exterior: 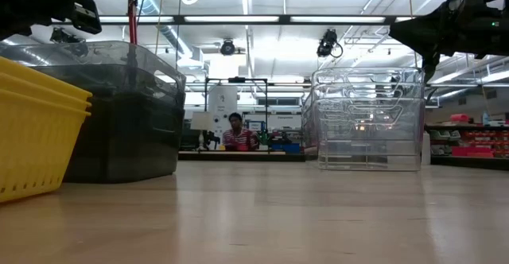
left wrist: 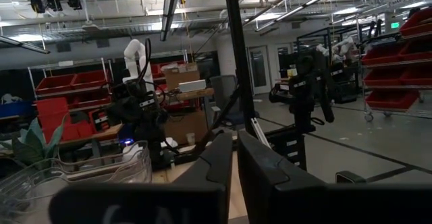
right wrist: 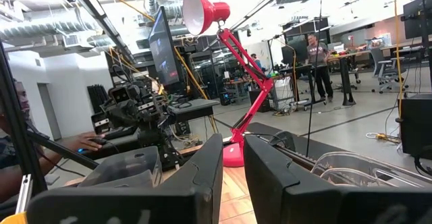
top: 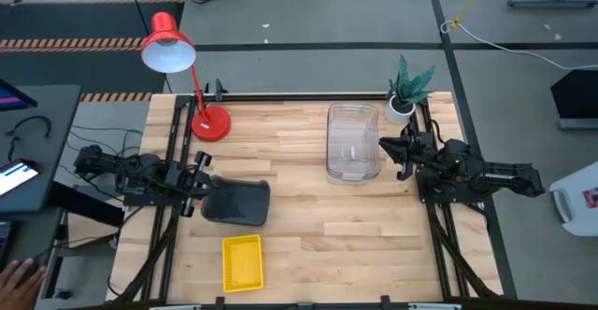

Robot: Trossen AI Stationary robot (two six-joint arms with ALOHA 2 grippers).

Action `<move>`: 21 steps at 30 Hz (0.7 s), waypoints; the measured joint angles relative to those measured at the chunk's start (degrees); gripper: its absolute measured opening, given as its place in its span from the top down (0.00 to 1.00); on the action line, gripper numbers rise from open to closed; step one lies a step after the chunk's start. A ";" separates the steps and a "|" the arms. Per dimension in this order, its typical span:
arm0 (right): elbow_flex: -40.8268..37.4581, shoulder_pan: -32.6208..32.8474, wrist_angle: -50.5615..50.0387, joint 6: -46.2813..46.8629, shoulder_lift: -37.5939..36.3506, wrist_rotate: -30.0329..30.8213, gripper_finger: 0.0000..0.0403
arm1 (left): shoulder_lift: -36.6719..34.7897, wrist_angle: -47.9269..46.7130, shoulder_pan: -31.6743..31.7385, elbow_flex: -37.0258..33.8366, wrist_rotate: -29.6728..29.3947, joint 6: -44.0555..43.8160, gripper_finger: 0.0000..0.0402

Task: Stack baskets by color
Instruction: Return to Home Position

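Observation:
A stack of smoky dark grey baskets (top: pixel 238 201) (exterior: pixel 119 113) rests bottom down on the wooden table at the left. A yellow basket (top: pixel 242 261) (exterior: pixel 36 129) sits nearer the front edge. Nested clear baskets (top: pixel 352 142) (exterior: pixel 367 117) stand at the far right. My left gripper (top: pixel 206 174) (left wrist: pixel 235 162) hovers above the table just left of the grey stack. Its fingers are shut and hold nothing. My right gripper (top: pixel 384 147) (right wrist: pixel 233 162) hovers just right of the clear baskets. Only a slit shows between its fingers, which are bare too.
A red desk lamp (top: pixel 210 123) stands at the far left of the table and a white plant pot (top: pixel 402 105) at the far right corner. Bare wood (top: pixel 327 245) lies between the baskets. A person's hand (top: pixel 19 277) shows beyond the table's left side.

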 joint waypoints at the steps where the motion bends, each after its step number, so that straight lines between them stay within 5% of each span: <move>1: 0.00 0.00 -0.01 0.00 0.00 0.00 0.84 | 0.00 0.00 0.00 -0.02 0.00 0.00 0.93; 21: 0.00 -0.01 -0.02 0.00 0.00 0.00 0.84 | 0.00 0.00 0.02 -0.02 0.00 0.00 0.92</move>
